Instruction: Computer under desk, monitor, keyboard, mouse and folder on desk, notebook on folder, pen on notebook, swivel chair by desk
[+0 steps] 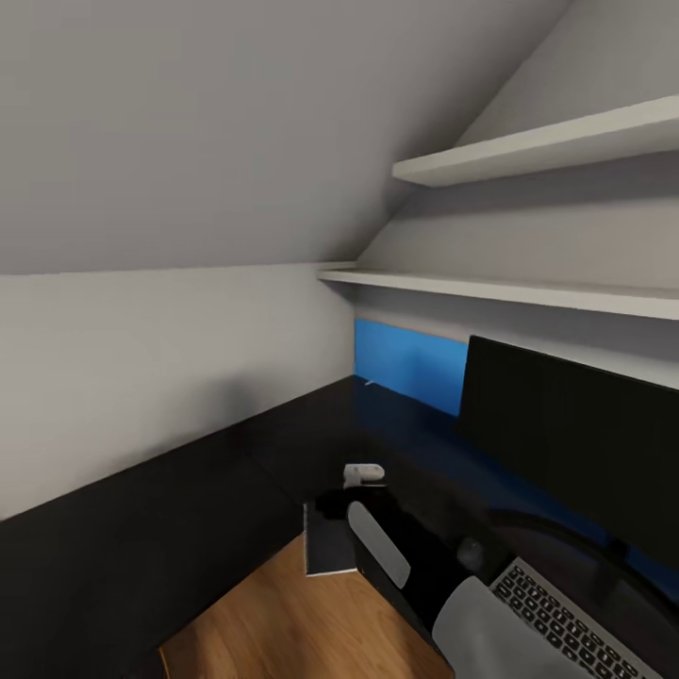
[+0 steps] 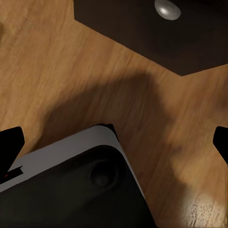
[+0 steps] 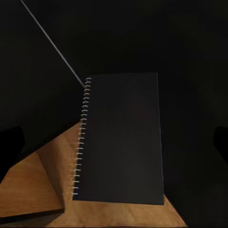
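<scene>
The left gripper hangs spread over bare wood floor, holding nothing. The notebook, dark, spiral-bound along one long edge, overhangs the desk inner corner at 6 o'clock, likely left there for easy grasping. The right gripper hovers above it, spread, empty
</scene>
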{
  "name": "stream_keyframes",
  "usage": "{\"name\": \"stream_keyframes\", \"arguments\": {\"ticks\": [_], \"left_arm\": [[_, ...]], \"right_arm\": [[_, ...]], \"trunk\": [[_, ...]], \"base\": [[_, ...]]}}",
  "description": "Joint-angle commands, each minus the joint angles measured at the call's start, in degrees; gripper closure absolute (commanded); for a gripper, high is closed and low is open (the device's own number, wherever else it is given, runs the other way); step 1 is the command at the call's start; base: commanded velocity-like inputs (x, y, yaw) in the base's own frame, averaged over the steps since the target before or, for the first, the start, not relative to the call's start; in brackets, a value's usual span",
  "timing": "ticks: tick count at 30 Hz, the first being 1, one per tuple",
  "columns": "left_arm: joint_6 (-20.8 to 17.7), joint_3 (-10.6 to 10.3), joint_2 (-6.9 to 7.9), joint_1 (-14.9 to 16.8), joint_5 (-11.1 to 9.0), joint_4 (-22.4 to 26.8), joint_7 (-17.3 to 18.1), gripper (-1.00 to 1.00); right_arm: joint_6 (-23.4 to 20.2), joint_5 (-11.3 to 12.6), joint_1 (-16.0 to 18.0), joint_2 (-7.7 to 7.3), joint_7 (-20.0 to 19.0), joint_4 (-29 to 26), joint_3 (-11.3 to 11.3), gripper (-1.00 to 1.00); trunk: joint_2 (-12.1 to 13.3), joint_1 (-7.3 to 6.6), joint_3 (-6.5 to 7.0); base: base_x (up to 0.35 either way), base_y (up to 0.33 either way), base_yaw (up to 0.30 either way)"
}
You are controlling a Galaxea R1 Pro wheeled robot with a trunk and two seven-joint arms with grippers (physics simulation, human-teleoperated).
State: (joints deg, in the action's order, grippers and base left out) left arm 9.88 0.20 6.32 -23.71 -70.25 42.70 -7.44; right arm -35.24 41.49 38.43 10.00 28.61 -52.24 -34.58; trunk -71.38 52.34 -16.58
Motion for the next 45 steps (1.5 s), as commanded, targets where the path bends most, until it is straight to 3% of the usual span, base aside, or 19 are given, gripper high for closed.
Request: {"name": "stream_keyframes", "arguments": {"ticks": [1, 5, 6, 8, 9, 12, 13, 28, 33, 45], "left_arm": [[0.18, -0.11, 0.00, -0.06, -0.43, 0.16, 0.04, -1.00], [0.21, -0.07, -0.05, -0.22, -0.49, 0.16, 1.21, -1.00], [0.22, -0.04, -0.07, -0.35, -0.55, 0.18, 2.02, -1.00], [0.22, -0.03, -0.08, -0.39, -0.58, 0.18, 2.23, -1.00], [0.22, -0.03, -0.08, -0.43, -0.63, 0.17, 2.41, -1.00], [0.22, -0.02, -0.08, -0.44, -0.65, 0.18, 2.46, -1.00], [0.22, -0.02, -0.08, -0.45, -0.61, 0.15, 2.50, -1.00], [0.22, 0.04, -0.08, -0.49, -0.91, 0.09, 2.48, -1.00], [0.22, 0.06, -0.08, -0.53, -1.18, -0.84, 2.51, -1.00], [0.11, 0.17, -0.09, -0.60, -1.42, -2.14, 2.73, -1.00]], "right_arm": [[-0.39, 0.55, -0.01, 0.00, 0.31, -0.21, -0.29, -1.00], [-1.15, 0.51, -0.21, 0.00, -0.31, -0.60, -1.38, -1.00], [-1.46, 0.50, -0.31, 0.00, -0.66, -1.43, -3.23, -1.00], [-1.54, 0.51, -0.43, 0.00, -0.75, -2.07, -4.26, -1.00], [-1.67, 0.49, -1.33, 0.00, -0.85, -3.68, -6.05, -1.00], [-2.08, 0.51, -1.90, 0.00, -0.89, -5.23, -7.15, -1.00], [-3.74, 0.48, -2.35, 0.00, -0.91, -6.57, -8.71, -1.00], [-5.94, 0.44, -4.28, 0.00, -0.92, -10.05, -13.15, -1.00], [-6.05, 0.46, -5.28, 0.00, -0.90, -12.37, -17.80, -1.00], [-5.47, 0.38, -7.80, 0.00, -0.77, -15.89, -19.52, -1.00]], "trunk": [[0.37, -0.22, 0.12], [1.97, -1.10, 0.84], [2.37, -1.31, 1.01], [3.17, -1.75, 1.34], [3.57, -1.97, 1.51], [4.78, -2.63, 2.03], [5.18, -2.85, 2.21], [11.19, -6.15, 4.82], [13.20, -7.24, 5.64], [18.01, -9.88, 7.76]], "base": [[0.000, 0.000, 0.270], [0.000, 0.000, 0.273], [0.000, 0.000, 0.275], [0.000, 0.000, 0.275], [0.000, 0.000, 0.274], [0.000, 0.000, 0.275], [0.000, 0.000, 0.277], [0.000, 0.000, 0.274], [0.000, 0.000, 0.265], [0.000, 0.000, 0.274]]}}
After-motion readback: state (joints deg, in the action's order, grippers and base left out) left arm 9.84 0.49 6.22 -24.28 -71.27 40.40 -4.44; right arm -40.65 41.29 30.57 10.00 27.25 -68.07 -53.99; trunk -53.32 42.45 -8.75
